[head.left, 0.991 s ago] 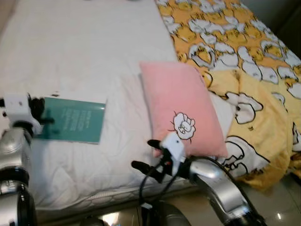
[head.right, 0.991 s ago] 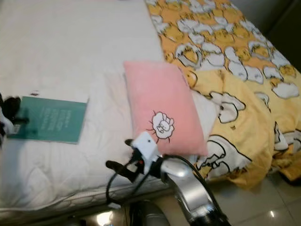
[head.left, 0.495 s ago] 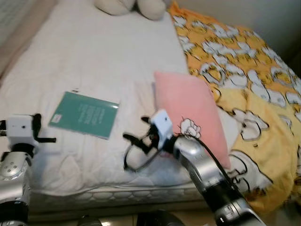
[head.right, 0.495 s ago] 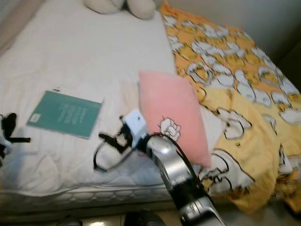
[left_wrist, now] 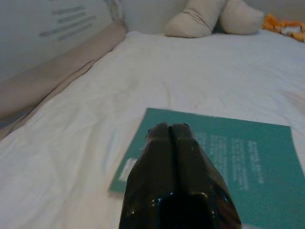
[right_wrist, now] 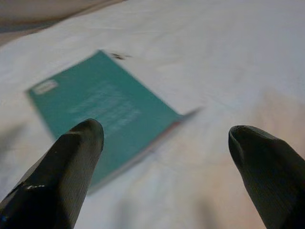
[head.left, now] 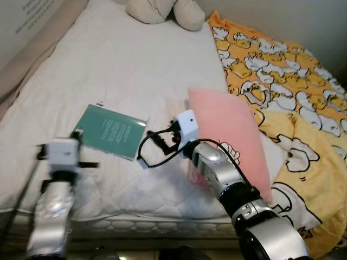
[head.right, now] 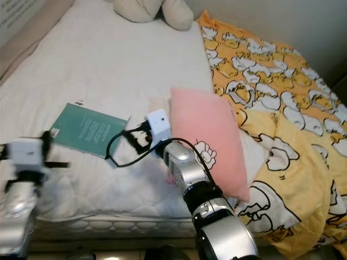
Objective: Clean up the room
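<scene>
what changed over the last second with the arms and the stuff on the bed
The right gripper, fingers apart, has swung from the bed's near edge by the pink pillow across toward the teal book. The left gripper, fingers together, has closed in on the book's near side. Nothing was grasped or released. The camera tilted up; book, pillow and yellow blanket lie as before.

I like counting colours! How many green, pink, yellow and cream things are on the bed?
Green: 1, the book
Pink: 1, the pillow
Yellow: 1, the duck blanket
Cream: 1, the stuffed toy
Total: 4
</scene>
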Robot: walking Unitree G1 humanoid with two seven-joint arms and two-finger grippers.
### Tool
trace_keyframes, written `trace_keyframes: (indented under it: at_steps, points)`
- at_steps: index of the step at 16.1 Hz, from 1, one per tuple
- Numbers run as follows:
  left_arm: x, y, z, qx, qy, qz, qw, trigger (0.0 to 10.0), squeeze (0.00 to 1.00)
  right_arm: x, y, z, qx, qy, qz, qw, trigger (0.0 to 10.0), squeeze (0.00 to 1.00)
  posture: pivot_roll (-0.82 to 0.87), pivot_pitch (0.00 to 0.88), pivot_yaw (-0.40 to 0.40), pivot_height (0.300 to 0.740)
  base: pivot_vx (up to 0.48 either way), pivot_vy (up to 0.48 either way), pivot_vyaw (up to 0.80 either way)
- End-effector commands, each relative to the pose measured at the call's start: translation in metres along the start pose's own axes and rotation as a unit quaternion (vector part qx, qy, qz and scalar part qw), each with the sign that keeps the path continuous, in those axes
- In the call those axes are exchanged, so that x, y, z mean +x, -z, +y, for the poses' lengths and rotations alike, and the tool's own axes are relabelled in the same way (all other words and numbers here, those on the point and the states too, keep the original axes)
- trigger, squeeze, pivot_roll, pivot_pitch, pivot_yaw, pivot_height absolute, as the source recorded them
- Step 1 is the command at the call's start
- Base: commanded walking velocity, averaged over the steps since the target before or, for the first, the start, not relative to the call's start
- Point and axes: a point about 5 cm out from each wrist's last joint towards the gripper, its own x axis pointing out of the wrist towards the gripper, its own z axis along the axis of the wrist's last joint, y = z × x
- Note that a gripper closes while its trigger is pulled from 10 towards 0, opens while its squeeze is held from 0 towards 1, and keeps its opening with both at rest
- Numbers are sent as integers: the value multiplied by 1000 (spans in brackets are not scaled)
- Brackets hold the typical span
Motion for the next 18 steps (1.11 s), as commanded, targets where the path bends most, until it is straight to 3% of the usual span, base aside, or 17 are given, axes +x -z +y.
trace_keyframes:
  at_steps: [1, 3, 5, 6, 7, 8, 10, 12, 13, 17, 18]
  points:
    - [5, -5, -5, 3, -1, -1, 1000, 10000, 0, -3, -1, -13, -9, 32, -3, 999, 10000, 1000, 181, 83, -167, 740, 240, -412, 0]
    - [3, -7, 9, 9, -61, 16, 998, 10000, 0, -4, 6, -15, -1, 38, 2, 999, 10000, 1000, 185, 92, -165, 740, 360, -180, 0]
    - [-7, -6, 14, 24, -84, 31, 996, 10000, 0, -2, 6, -17, 54, 40, -9, 998, 10000, 1000, 189, 141, -177, 740, 0, 0, 0]
    - [-18, -9, 18, 39, -89, 29, 995, 10000, 0, 2, 1, -12, 48, 30, -11, 998, 10000, 0, 211, 207, -175, 740, 0, 0, 0]
    - [-21, -10, 20, 50, -90, 29, 994, 10000, 0, 5, -2, -9, 47, 24, -13, 999, 10000, 0, 211, 207, -175, 740, 0, 0, 0]
    - [-34, -21, 21, 67, -83, 13, 994, 10000, 0, 14, -14, 0, 48, 3, -22, 999, 10000, 0, 249, 290, -167, 740, 0, 0, 0]
    - [-46, -21, 20, 86, -70, 18, 994, 10000, 0, 21, -24, 6, 38, 0, -25, 999, 10000, 0, 265, 312, -179, 740, 0, 0, 0]
    - [-51, -16, 24, 61, -85, 35, 994, 10000, 0, 26, -35, 11, 41, -5, -42, 998, 10000, 0, 253, 286, -200, 740, 0, 0, 0]
    - [-47, -17, 22, 39, -80, 37, 995, 10000, 0, 26, -35, 12, 28, -12, -44, 999, 10000, 0, 237, 259, -221, 740, 0, 480, 0]
    - [-27, -14, 8, 60, -41, 55, 996, 10000, 0, 18, -32, 0, 23, 17, -68, 997, 10000, 0, 209, 207, -232, 740, 0, 471, 0]
    - [-22, -12, 4, 62, -33, 59, 996, 10000, 0, 12, -29, -6, -6, 33, -80, 996, 10000, 0, 194, 178, -224, 740, 0, 0, 0]
